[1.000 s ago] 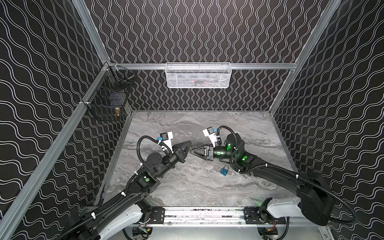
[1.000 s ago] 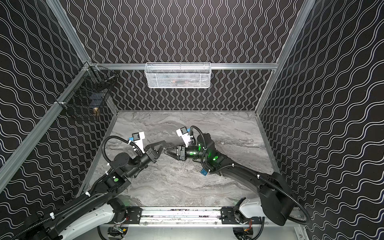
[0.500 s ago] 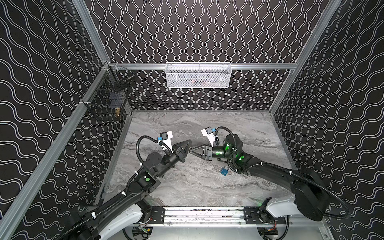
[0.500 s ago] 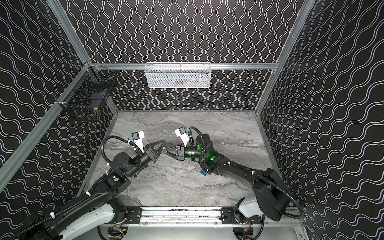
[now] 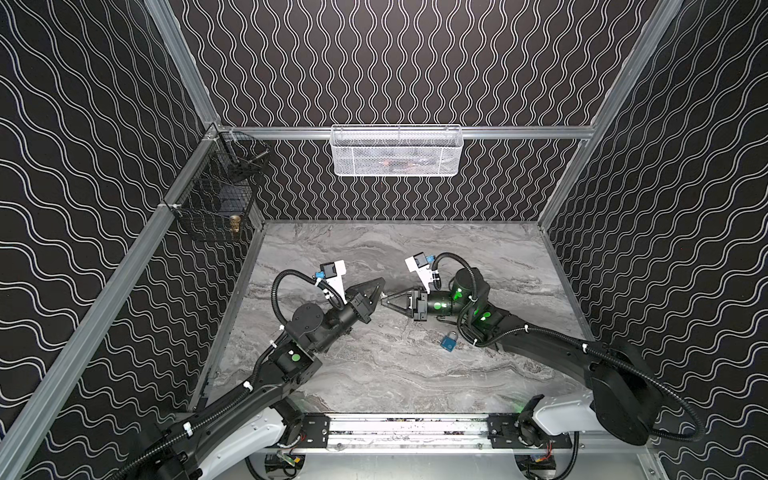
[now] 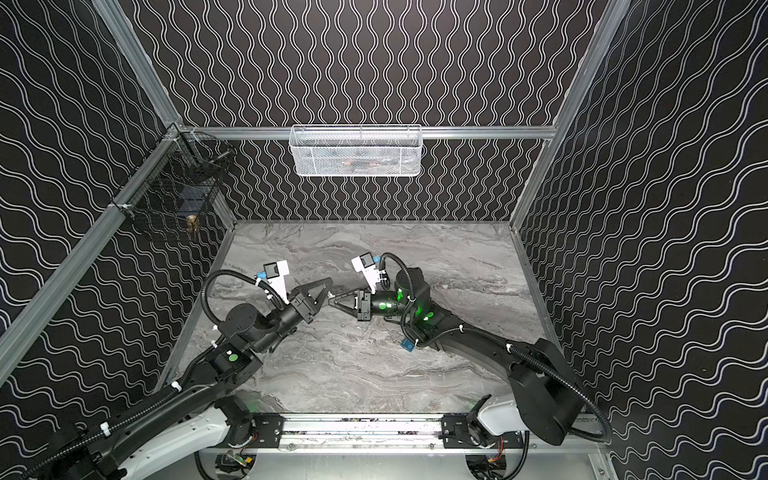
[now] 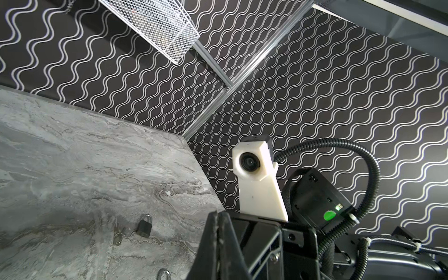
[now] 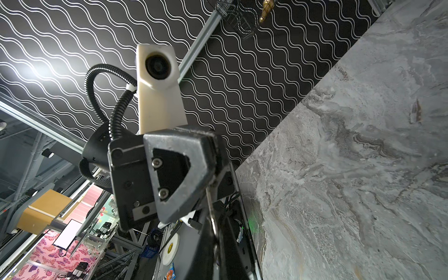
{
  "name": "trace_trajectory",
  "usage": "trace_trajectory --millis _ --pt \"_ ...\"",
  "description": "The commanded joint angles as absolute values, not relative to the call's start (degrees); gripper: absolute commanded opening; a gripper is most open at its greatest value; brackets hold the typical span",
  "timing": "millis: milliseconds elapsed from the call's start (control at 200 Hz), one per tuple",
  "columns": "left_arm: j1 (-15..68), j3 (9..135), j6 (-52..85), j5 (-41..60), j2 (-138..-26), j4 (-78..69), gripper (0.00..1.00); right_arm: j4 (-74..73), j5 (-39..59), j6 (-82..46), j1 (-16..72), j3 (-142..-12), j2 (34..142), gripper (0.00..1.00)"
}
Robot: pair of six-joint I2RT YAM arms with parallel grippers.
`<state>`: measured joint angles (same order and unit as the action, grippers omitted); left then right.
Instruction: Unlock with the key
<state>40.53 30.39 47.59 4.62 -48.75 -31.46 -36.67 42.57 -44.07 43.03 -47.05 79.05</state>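
Left gripper (image 5: 380,289): jaws together, pinching one end of a thin metal key (image 8: 210,206). Right gripper (image 5: 385,300): jaws closed on the key's other end. In the right wrist view the shaft runs from the left tips straight down between the right fingers.

The two grippers meet tip to tip over the middle of the marble table (image 5: 374,374), and in both top views the key is only a pale speck between them.

Blue padlock (image 5: 449,341): lies on the table to the right, just on the near side of the right arm's wrist, held by neither gripper.

The left wrist view shows a dark padlock (image 7: 145,226) on the table with a small ring (image 7: 118,236) beside it. I cannot place either in the top views.

White mesh basket (image 5: 397,151) on the far wall, black wire basket (image 5: 216,208) at far left.
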Motion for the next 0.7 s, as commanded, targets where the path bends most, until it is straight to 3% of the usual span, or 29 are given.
trace_trajectory --millis 0,95,260,480,691 --pt "40.5 32.0 45.5 3.5 -48.6 -30.3 0.23 -36.8 41.6 -43.8 41.0 -46.1 77.3 0.00" --pt "40.4 33.4 44.4 2.8 -48.2 -27.1 0.44 -35.6 42.3 -43.8 38.3 -43.7 75.0 0.00" --pt "40.5 37.6 43.6 0.5 -49.4 -17.0 0.66 -26.4 41.2 -40.0 34.4 -41.2 70.0 0.00" --pt "41.5 45.2 43.7 0.0 -55.8 -1.3 0.75 -10.9 35.9 -35.0 29.9 -39.9 63.5 0.00" --pt "47.0 52.2 42.9 0.9 -65.7 5.5 0.74 -4.9 34.5 -34.7 25.4 -38.5 60.8 0.00"
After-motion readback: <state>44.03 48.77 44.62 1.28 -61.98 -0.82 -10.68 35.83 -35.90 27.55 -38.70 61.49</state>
